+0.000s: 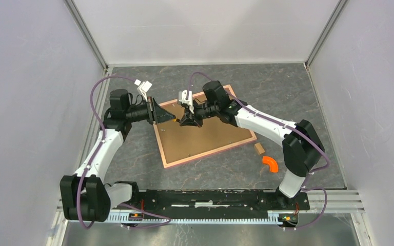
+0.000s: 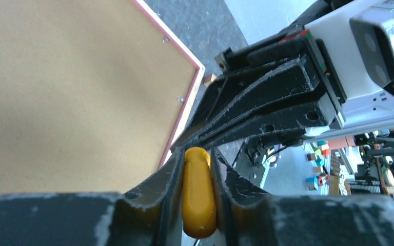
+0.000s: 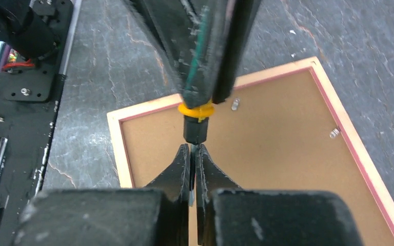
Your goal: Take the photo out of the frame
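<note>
The frame lies face down on the grey table, brown fibreboard back up, pink rim around it. It also shows in the left wrist view and the right wrist view. The photo is hidden under the back. My left gripper is shut on a small tool's yellow handle above the frame's left part. My right gripper is shut on the thin metal end of that tool, just past its black collar. The two grippers meet tip to tip.
Small metal tabs sit along the frame's back edge. An orange curved piece and a small wooden block lie right of the frame. Enclosure walls stand on three sides; the black base rail runs along the front.
</note>
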